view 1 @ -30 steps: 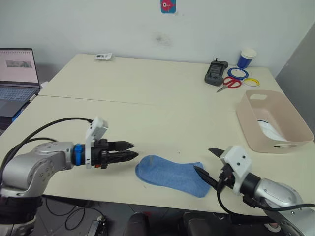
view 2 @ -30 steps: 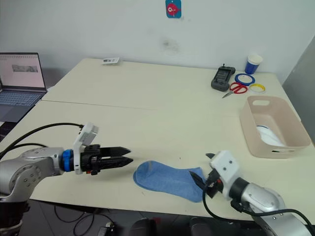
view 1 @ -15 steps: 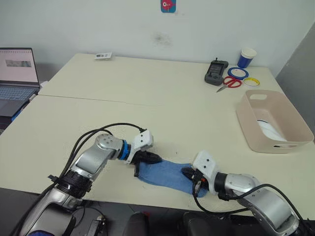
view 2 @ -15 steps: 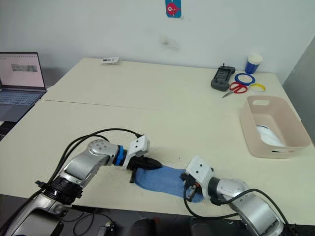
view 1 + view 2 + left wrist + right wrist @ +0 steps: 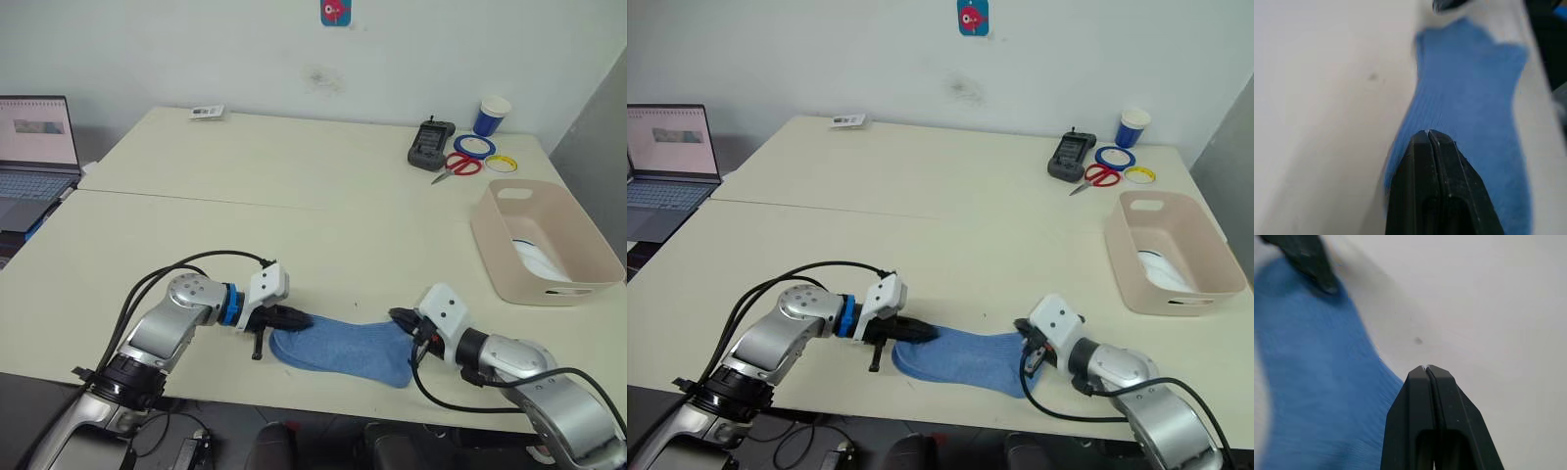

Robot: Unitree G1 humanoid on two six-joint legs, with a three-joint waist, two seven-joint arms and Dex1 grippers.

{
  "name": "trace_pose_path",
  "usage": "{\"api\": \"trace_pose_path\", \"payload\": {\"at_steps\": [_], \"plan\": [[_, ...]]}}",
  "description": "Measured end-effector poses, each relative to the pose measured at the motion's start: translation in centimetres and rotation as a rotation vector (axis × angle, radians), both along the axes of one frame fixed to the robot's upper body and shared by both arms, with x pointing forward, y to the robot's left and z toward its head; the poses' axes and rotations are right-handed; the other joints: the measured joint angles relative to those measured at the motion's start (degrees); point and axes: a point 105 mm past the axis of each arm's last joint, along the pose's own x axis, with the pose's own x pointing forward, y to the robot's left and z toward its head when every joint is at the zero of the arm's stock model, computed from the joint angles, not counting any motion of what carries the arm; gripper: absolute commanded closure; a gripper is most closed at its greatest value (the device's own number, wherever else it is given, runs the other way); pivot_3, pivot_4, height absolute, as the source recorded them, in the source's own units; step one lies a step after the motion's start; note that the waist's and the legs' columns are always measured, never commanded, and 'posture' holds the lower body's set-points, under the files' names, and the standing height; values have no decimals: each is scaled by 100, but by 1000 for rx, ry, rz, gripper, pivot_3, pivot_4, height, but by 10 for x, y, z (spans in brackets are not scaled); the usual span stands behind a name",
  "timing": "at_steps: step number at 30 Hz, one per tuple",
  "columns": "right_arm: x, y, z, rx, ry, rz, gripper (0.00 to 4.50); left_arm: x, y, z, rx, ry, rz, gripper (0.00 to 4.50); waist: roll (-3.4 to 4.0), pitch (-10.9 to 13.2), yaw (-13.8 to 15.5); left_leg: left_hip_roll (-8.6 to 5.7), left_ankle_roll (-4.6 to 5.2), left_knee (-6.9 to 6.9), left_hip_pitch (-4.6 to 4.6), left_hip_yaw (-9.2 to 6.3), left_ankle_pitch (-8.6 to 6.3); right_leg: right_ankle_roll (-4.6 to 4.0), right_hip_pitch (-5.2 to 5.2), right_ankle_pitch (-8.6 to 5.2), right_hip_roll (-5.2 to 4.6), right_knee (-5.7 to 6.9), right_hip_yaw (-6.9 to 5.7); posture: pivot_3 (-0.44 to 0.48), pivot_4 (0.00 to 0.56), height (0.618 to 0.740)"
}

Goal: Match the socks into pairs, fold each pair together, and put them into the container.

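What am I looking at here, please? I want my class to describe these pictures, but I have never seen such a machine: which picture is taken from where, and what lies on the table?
This is a humanoid robot with two arms, each ending in a gripper of two black fingers. The two wide pictures come from cameras in its head, looking down over the cream table. The two close pictures come from cameras on its wrists, looking along the fingers.

A blue sock lies flat near the table's front edge. The left gripper is at one end of it, the right gripper at the other; both sets of fingers are pressed shut.

To the right stands a pale pink tub with something white inside. At the far edge lie a paper cup, scissors, tape rolls and a black handheld device. A laptop sits at the left.
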Motion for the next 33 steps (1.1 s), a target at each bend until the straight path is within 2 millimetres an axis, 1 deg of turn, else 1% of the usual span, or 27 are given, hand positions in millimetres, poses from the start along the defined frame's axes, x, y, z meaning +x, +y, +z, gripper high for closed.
{"api": "trace_pose_path", "payload": {"at_steps": [2,3,5,6,7,9,12,16,18,20,21,22,24,26,27,29,30,33], "plan": [[-9,4,-5,-6,39,38,4453,-7,5,3,39,-5,-44,4500,0,0,-10,-3,0,-1,8,6,0,0,4,0,-1,-1,6,0,150,725],[-14,6,-11,-14,67,51,4453,-9,10,0,68,1,-49,4500,1,-1,-17,-3,0,-1,13,8,0,0,6,0,-1,0,9,0,150,725],[-22,9,-23,-40,117,76,4453,-13,21,-17,172,-1,-67,4500,2,0,-15,-3,0,-2,14,6,0,0,6,0,0,-1,8,0,150,725],[-25,9,-28,-51,138,81,4453,-15,26,-29,230,-5,-85,4500,2,0,-6,-3,0,-2,14,5,0,0,6,0,0,-1,6,0,150,725],[-28,9,-33,-57,157,82,4453,-16,30,-37,251,-2,-91,4500,2,0,-2,-2,0,-2,13,6,0,0,5,0,0,-1,7,0,150,725],[-32,0,-46,-116,192,64,4453,-12,25,-38,251,-51,-92,4500,5,-4,14,-3,2,-2,13,8,-1,0,10,0,-12,-6,7,0,150,725],[-36,-12,-51,-137,198,35,4453,-12,25,-41,252,-73,-86,4500,14,-23,21,-9,4,-2,17,11,-2,1,21,-1,-22,-15,5,0,150,725],[-37,-35,-49,-137,184,-57,4453,-16,26,-41,232,-74,-81,4500,15,-28,20,-5,12,-7,43,11,-7,2,47,-2,-23,-19,5,0,150,725],[-37,-45,-47,-108,198,-120,4453,-18,25,-38,193,-20,-60,4500,13,-26,19,-4,12,-8,43,9,-7,2,46,-2,-22,-16,3,0,150,725],[-36,-46,-39,-52,187,-154,4453,-20,14,-32,135,13,-67,4500,14,-21,13,-3,12,-7,39,9,-7,2,42,-1,-21,-13,2,0,150,725],[-35,-43,-31,-19,169,-161,4453,-18,5,-26,100,8,-79,4500,14,-21,16,-4,12,-6,38,7,-7,2,42,-1,-20,-13,1,0,150,725],[-34,-40,-22,11,143,-159,4453,-16,-3,-18,78,-19,-96,4500,13,-21,10,-4,12,-4,37,6,-7,2,42,-1,-16,-13,2,0,150,725],[-30,-38,-10,47,100,-179,4453,-10,-11,-9,62,-67,-107,4500,13,-21,-5,-7,11,-4,38,8,-7,2,42,-1,-8,-13,6,0,150,725],[-25,-40,-5,80,86,-221,4067,-4,-16,-12,66,-95,-98,4500,14,-22,-2,-8,12,-5,40,7,-7,2,43,-1,-6,-14,7,0,150,725],[-22,-42,-4,88,77,-250,3833,-1,-16,-20,81,-91,-89,4500,14,-21,-3,-9,12,-4,39,8,-7,2,41,-1,-2,-13,9,0,150,725],[-19,-46,-4,92,73,-289,3156,1,-15,-38,124,-78,-81,4500,14,-21,4,-8,12,-5,39,7,-7,2,41,-1,0,-14,8,0,150,725],[-19,-48,-5,95,77,-304,2801,3,-15,-43,128,-78,-77,4500,13,-21,7,-8,12,-5,39,6,-7,2,41,-1,-1,-14,7,0,150,725],[-22,-49,-11,114,98,-343,1752,7,-16,-45,130,-122,-92,4500,25,-31,15,-5,12,-5,42,10,-7,1,44,-1,-7,-14,12,0,150,725]]}}
